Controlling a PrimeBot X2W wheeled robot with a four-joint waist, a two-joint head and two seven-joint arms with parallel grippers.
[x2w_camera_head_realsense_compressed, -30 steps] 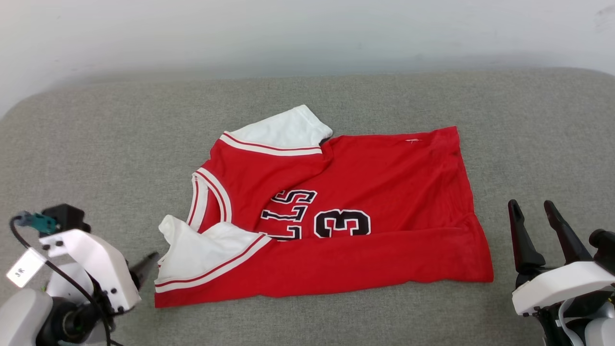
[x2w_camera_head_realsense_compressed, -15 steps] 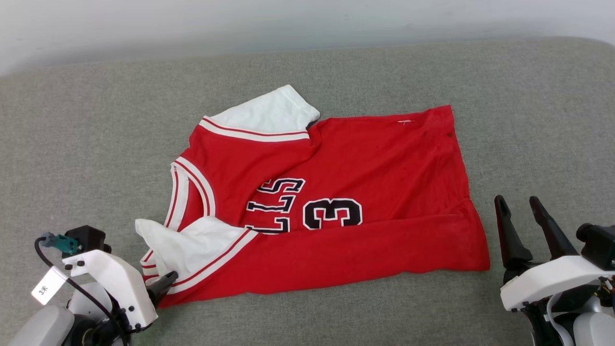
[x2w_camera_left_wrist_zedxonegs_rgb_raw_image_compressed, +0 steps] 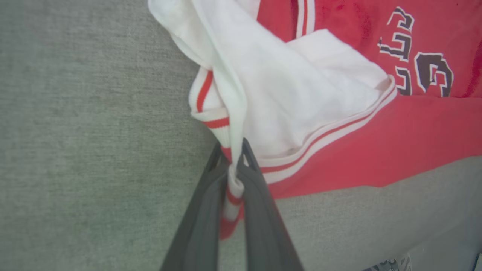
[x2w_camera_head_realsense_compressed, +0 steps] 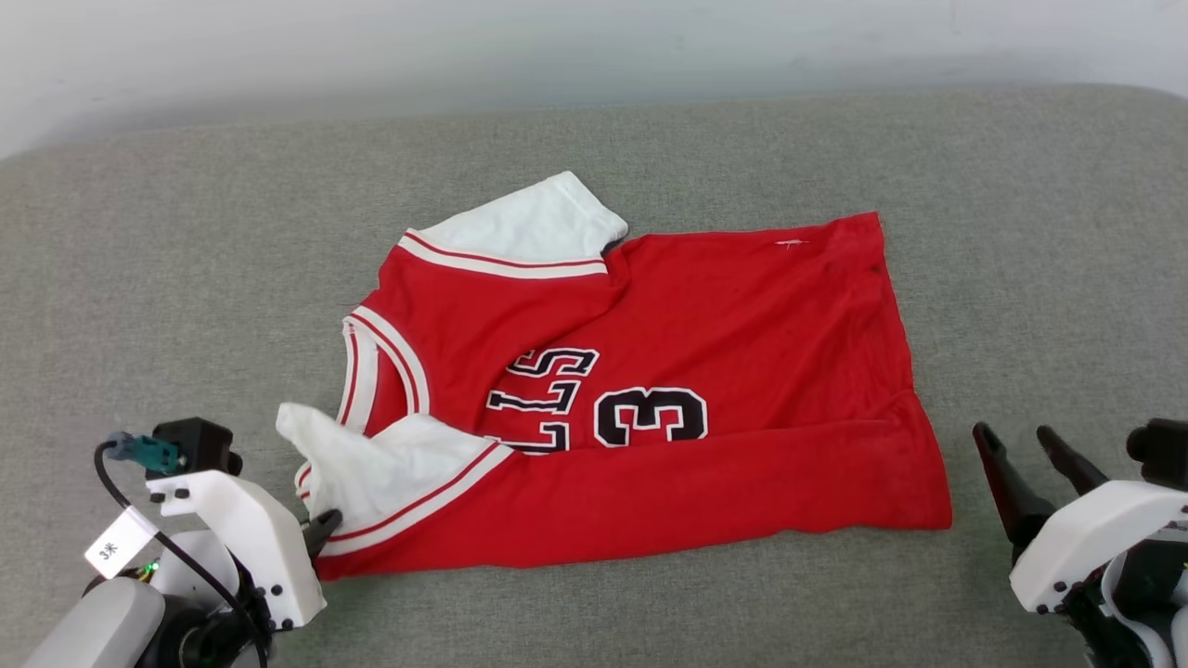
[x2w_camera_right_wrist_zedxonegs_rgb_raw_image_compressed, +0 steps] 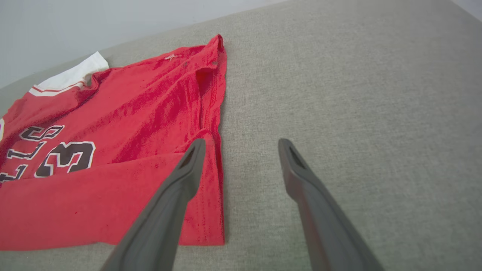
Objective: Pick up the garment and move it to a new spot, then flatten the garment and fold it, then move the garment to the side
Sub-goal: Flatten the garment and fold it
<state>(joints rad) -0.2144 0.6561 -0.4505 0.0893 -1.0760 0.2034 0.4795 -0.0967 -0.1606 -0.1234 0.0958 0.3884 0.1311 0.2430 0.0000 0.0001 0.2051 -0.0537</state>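
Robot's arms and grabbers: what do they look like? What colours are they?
The left gripper and right gripper each have two long, dark grey, pointed fingers. Each sits on a white, boxy wrist shell dotted with small black screws, on a rounded pale grey forearm. The left wrist also carries a black cable, a teal plug and a printed white tag.

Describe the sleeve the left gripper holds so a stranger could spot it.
On the grey surface lies a red jersey with two white sleeves. The near sleeve, at its left corner, is crumpled, shoulder end pinched by the left gripper; the far sleeve lies flat.
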